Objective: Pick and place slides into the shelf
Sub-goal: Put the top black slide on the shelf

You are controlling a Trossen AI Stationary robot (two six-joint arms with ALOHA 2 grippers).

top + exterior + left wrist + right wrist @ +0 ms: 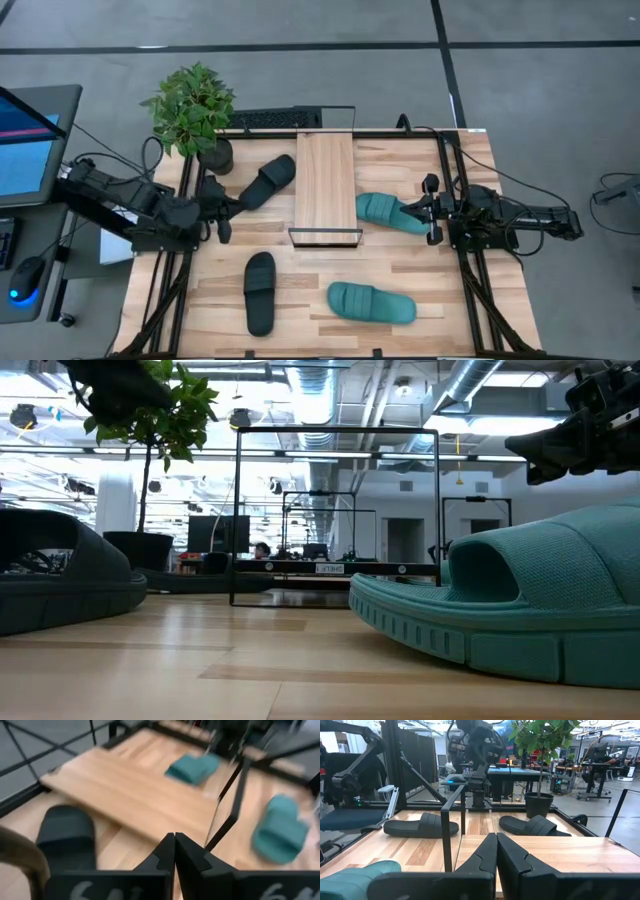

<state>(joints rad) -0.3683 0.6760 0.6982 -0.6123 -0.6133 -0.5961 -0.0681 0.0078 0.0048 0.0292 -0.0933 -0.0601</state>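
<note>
The shelf [325,185], a light-wood plank with black wire frames at its ends, lies at the table's middle. One black slide [268,180] lies sole-down left of it, another [260,292] toward the near edge. A teal slide [390,212] lies right of the shelf, and a second [372,302] sits near the front and looms large in the low view [520,610]. My left gripper [222,212] hovers shut left of the shelf, near the far black slide [65,837]. My right gripper [432,210] is shut beside the heel of the right teal slide [355,875].
A potted plant [195,110] stands at the far left corner. A keyboard [275,120] lies beyond the far edge, and a screen [25,140] and mouse [25,275] sit off the table's left. Bare wood shows between the two near slides and the shelf.
</note>
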